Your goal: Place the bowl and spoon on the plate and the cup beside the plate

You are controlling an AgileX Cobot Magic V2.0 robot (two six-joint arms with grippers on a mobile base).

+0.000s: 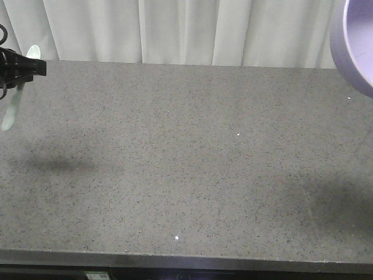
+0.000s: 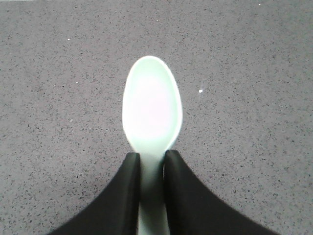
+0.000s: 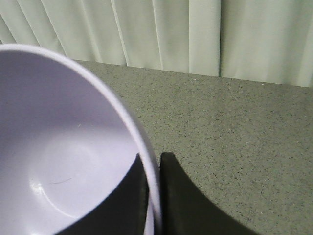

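In the left wrist view my left gripper [image 2: 152,161] is shut on the neck of the pale mint-green spoon [image 2: 151,110], whose scoop points away from the fingers above the table. The exterior view shows that spoon [image 1: 13,108] hanging tilted at the far left edge, in the black left gripper [image 1: 26,70]. The lilac bowl [image 3: 58,147] fills the left of the right wrist view. My right gripper [image 3: 155,166] is shut on its rim, one finger inside and one outside. The bowl [image 1: 356,41] is held in the air at the top right of the exterior view. The plate and the cup are out of view.
The grey speckled stone table [image 1: 186,163] spans the exterior view, with its front edge [image 1: 186,259] near the bottom. A pale pleated curtain [image 1: 186,29] hangs behind the table's far edge. Two soft shadows lie on the tabletop under the arms.
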